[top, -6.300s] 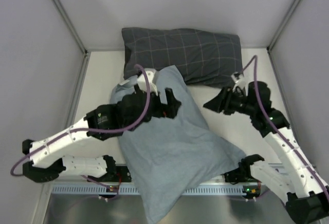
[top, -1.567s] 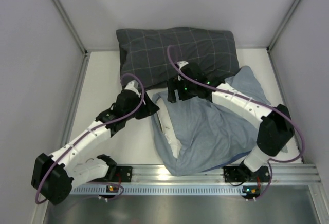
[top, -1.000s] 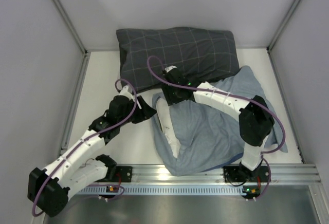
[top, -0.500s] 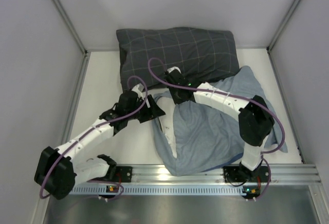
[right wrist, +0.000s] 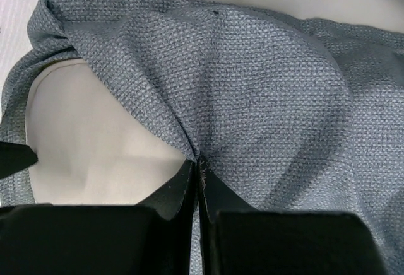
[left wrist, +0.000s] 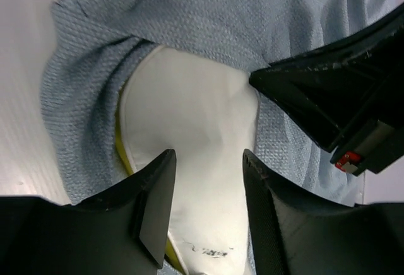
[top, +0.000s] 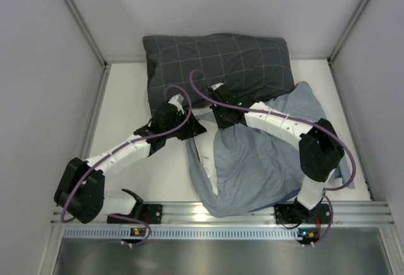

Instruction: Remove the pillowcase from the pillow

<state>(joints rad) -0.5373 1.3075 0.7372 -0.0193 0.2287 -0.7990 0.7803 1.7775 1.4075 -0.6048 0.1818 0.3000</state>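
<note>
The pillowcase (top: 265, 155), pale blue-grey cloth, lies bunched at centre right with its opening facing left. The white pillow (top: 203, 153) pokes out of that opening, yellow piping (left wrist: 120, 139) along its edge. My right gripper (right wrist: 197, 160) is shut on a pinch of the pillowcase (right wrist: 252, 86) at the rim of the opening, above the pillow (right wrist: 82, 136). My left gripper (left wrist: 208, 154) is open, its fingers (left wrist: 154, 205) straddling the exposed end of the pillow (left wrist: 196, 98). From above, the left gripper (top: 192, 127) and right gripper (top: 222, 118) meet at the opening.
A dark grey checked pillow (top: 221, 60) lies against the back wall, just behind both grippers. Side walls (top: 76, 35) close in the table. The metal rail (top: 214, 215) with the arm bases runs along the near edge, touched by the pillowcase's lower end.
My left gripper has come down onto the pillow's exposed end, its jaws narrower than before. My right gripper has shut on the rim of the pillowcase and drawn it slightly right.
</note>
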